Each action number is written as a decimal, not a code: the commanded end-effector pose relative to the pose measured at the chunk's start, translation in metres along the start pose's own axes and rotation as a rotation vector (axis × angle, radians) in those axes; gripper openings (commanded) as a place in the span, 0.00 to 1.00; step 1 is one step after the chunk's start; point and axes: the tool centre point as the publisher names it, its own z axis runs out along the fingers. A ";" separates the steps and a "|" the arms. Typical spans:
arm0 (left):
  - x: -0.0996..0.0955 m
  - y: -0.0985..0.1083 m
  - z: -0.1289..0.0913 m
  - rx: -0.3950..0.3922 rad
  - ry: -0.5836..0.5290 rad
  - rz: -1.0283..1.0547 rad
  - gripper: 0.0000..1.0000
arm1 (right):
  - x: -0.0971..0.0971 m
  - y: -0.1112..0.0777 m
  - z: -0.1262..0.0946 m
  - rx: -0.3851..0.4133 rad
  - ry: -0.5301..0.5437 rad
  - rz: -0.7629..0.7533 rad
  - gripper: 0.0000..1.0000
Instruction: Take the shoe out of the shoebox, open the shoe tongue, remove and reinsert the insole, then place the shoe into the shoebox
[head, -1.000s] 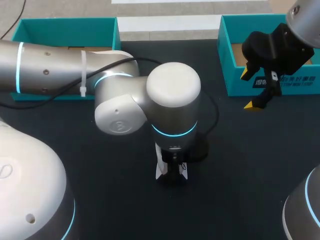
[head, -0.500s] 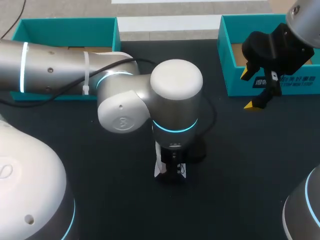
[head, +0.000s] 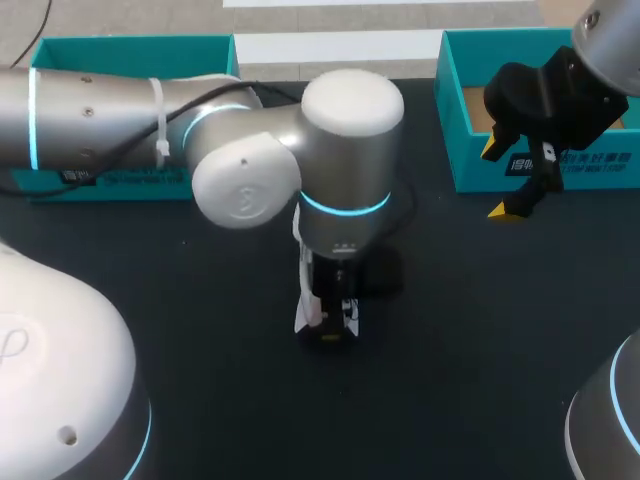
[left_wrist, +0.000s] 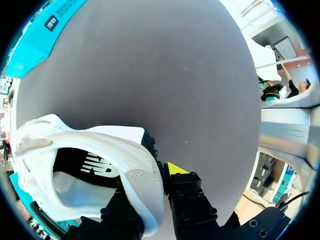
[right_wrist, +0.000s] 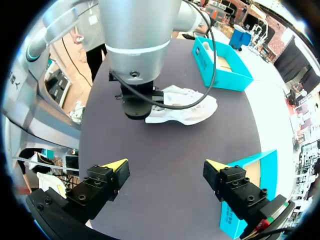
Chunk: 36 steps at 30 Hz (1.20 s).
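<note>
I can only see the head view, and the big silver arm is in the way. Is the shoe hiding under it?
Observer: Yes. The right wrist view shows the shoe lying on the table, not in a box.
Operator: Is the arm holding it?
Observer: The left wrist view shows the left gripper with its fingers pinching the shoe's rim from both sides.
Operator: Is the insole in there?
Observer: A dark insole shows inside the shoe's opening.
</note>
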 end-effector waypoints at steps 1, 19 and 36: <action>-0.001 0.018 -0.037 0.007 -0.008 -0.005 0.00 | -0.002 0.001 0.001 0.005 0.003 0.002 1.00; -0.016 0.053 -0.140 -0.023 -0.043 -0.003 0.00 | -0.002 0.001 0.001 0.005 0.003 0.002 1.00; -0.022 0.066 -0.145 -0.017 -0.030 0.013 0.00 | -0.002 0.001 0.001 0.005 0.003 0.002 1.00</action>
